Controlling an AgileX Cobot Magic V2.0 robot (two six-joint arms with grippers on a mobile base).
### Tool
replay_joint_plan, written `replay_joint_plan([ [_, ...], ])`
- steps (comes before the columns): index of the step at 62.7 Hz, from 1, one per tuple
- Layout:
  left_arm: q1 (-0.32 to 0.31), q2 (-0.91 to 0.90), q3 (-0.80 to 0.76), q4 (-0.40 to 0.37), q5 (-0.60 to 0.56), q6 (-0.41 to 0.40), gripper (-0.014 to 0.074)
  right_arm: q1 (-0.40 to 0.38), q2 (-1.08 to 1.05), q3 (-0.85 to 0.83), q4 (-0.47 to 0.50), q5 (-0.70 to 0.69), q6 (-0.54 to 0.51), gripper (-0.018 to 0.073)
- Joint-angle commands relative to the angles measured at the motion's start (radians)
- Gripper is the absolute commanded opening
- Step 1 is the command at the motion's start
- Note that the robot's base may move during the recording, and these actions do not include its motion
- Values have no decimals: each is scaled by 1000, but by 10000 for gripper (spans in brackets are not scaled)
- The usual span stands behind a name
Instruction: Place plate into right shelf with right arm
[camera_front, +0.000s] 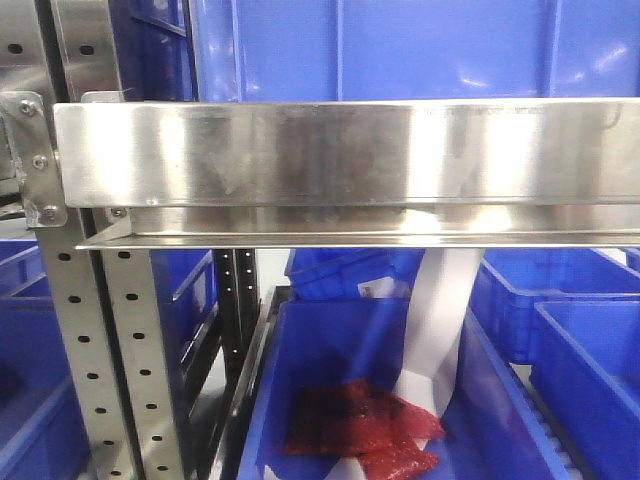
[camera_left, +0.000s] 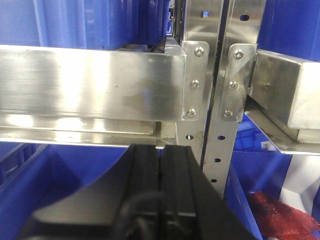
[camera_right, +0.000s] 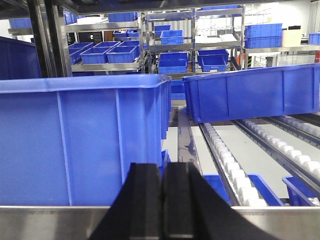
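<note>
Currently, no plate is seen in any view; its bearing from the right gripper (camera_right: 161, 200) cannot be told.
The right gripper is clenched and empty, with a shelf beam (camera_right: 280, 222) at 6 o'clock and a blue bin (camera_right: 80, 140) at 10 o'clock.

Below the left fingers (camera_left: 161, 175), the gripper body runs off the bottom edge. A steel beam (camera_right: 280, 222) hides what lies under the right fingers (camera_right: 161, 200). A red item (camera_left: 287, 217), right of the left fingers, is cut off.
</note>
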Motion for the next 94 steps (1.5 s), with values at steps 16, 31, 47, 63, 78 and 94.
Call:
replay_joint_plan([
  [16,-2,-10,10,-8,-90,-7,-128,-6,-1,110,-207,-186,160,51],
  [31,-2,-10,10,-8,-90,-7,-128,-6,-135,270,-207,-200,159,51],
  [47,-2,-10,10,-8,-90,-7,-128,-6,-192,322,-207,-163,158,51],
  [63,-2,-10,10,-8,-90,-7,-128,-6,-191,322,-207,-162,157,51],
  [78,-2,-10,10,-8,-90,-7,-128,-6,-191,322,-207,-162,157,51],
  [94,-2,-10,10,-8,-90,-7,-128,-6,-191,322,-207,-162,157,51],
])
